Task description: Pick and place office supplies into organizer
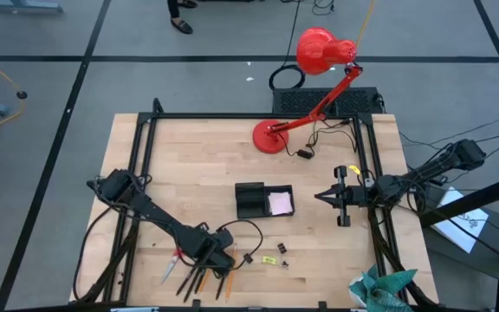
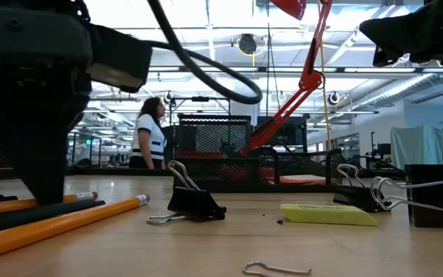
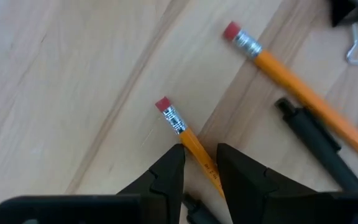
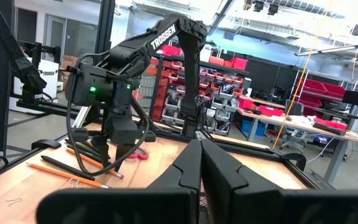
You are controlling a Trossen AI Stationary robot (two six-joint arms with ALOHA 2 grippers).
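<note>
From the high view I judge the job barely begun. The organizer (image 1: 263, 200), a small black tray, sits mid-table well ahead of my left gripper (image 1: 217, 256) and holds only a pink sticky-note pad (image 1: 281, 204) in one compartment. Everything else lies loose. Pencils and pens (image 1: 203, 281) fan out under and just behind the left jaws, red-handled scissors (image 1: 172, 263) lie just beside them, and a yellow-green eraser (image 1: 269, 259) and black binder clips (image 1: 282, 250) sit off toward the table's middle. My right gripper (image 1: 327, 197) waits beside the tray on the other side, fingers pinched together with nothing between them. The surface is pale wood in a black frame, with a red desk lamp (image 1: 314, 65) at the far edge.

In the low view I see binder clips (image 2: 192, 202), the eraser (image 2: 328, 214) and a loose bent wire (image 2: 275, 268) on the wood. Orange pencils (image 2: 60, 219) lie by the left arm. Beyond the table there is a workshop with wire racks and a person standing.

The left wrist view shows my jaws narrowed around an orange pencil (image 3: 189, 141), which lies between the two tips, eraser end ahead of them. I cannot tell whether they grip it. A second pencil (image 3: 297, 91) and a black pen (image 3: 319, 144) lie beside it.

The right wrist view looks past closed fingers (image 4: 201, 171) at the left arm (image 4: 126, 81) and shelving behind it.
</note>
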